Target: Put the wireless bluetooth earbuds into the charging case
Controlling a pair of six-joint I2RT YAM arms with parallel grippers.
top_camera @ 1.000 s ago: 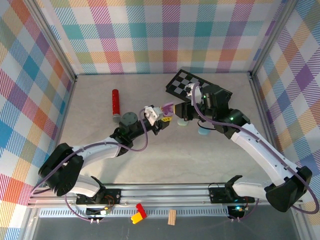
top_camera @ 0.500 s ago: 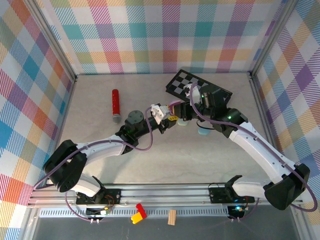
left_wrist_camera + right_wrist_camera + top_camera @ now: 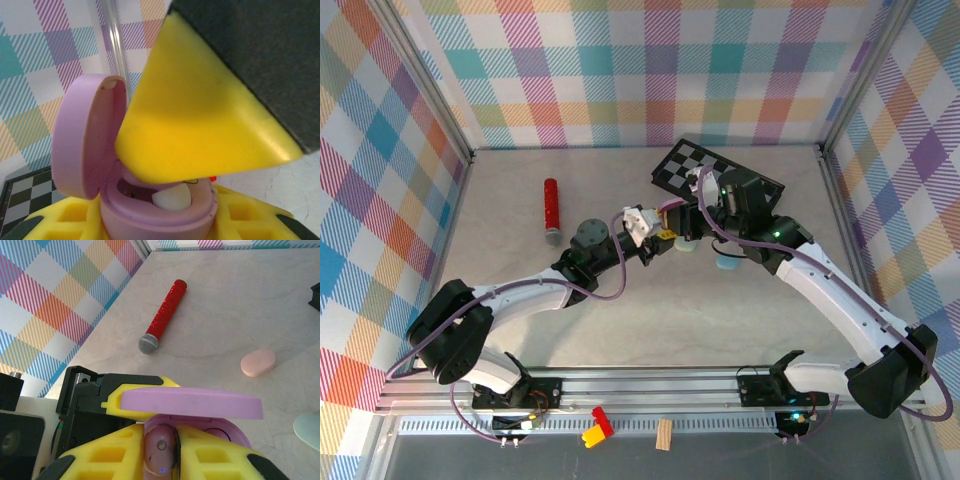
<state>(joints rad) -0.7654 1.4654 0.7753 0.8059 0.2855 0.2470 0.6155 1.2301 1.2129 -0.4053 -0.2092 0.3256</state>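
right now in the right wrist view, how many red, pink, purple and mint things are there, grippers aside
red glitter toy microphone: 1
pink closed pebble-shaped plastic case: 1
purple open plastic charging case: 1
pale mint smooth piece, cut off at the picture's edge: 1
mauve-pink earbud between the gripper's fingers: 1
total: 5

A pale earbud (image 3: 171,197) sits inside the open purple case (image 3: 80,145).

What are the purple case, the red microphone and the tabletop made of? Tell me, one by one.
Purple case: smooth moulded plastic with a satin finish; soft, even sheen.
Red microphone: glittery handle, probably plastic; the head looks like silver metal mesh.
Tabletop: matte, faintly veined like stone, possibly laminate.
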